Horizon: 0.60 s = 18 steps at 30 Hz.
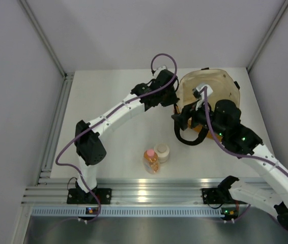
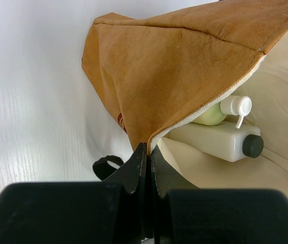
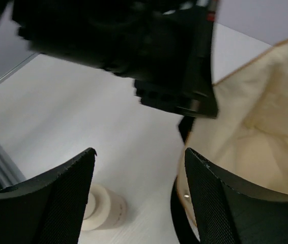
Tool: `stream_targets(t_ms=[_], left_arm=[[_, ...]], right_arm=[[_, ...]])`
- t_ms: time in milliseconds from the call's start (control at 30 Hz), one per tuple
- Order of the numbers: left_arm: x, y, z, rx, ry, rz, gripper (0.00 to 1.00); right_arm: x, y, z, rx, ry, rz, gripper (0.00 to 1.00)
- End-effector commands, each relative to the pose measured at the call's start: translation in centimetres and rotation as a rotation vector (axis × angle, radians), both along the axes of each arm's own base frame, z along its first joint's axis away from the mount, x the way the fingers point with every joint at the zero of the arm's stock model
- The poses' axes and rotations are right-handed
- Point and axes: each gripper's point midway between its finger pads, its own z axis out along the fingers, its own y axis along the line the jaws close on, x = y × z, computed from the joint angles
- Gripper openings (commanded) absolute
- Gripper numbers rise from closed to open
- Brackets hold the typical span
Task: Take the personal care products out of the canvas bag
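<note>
The canvas bag (image 1: 220,86) lies open at the back right, cream lining showing. My left gripper (image 1: 173,99) is shut on the bag's rim (image 2: 156,136) and holds it up. Inside, in the left wrist view, lie the pale green bottle (image 2: 210,115) with white cap and the white squarish bottle (image 2: 212,140) with dark cap. My right gripper (image 3: 139,156) is open and empty, hovering over the table just left of the bag's mouth (image 3: 256,127). The orange bottle (image 1: 151,160) and the cream jar (image 1: 161,152) stand on the table at the front; the jar also shows in the right wrist view (image 3: 106,208).
The bag's black loop handles (image 1: 187,137) lie on the table in front of the bag, under my right gripper. Grey walls close in the table at the back and sides. An aluminium rail (image 1: 144,195) runs along the near edge.
</note>
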Motion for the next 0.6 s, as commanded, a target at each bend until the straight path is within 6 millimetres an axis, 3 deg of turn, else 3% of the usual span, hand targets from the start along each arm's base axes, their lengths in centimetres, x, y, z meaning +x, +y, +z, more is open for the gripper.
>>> stream_targets(t_ms=[0,133,233,400,567], left_arm=[[0.1,-0.3,1.7,-0.054,-0.010,-0.003,0.00],[-0.4,-0.3,1.3,-0.047,0.000,-0.020,0.00],[-0.5,0.2,0.7,-0.028,0.005,-0.012,0.00],[-0.6,1.0,0.3,-0.003,0.000,0.012,0.00],[-0.8,1.5,0.3,0.000,0.000,0.035,0.00]], right_arm=[[1.8,-4.1,1.3,0.056,0.078,-0.194,0.70],[4.7,-8.9,-0.7,0.027,0.197,-0.456,0.70],[5.4,-11.0,-1.5,0.057,0.237,-0.560,0.69],[6.0,-13.6,-2.4,0.083,0.256,-0.698,0.66],[5.8,-14.5,-5.2,0.046,0.306,-0.747,0.65]])
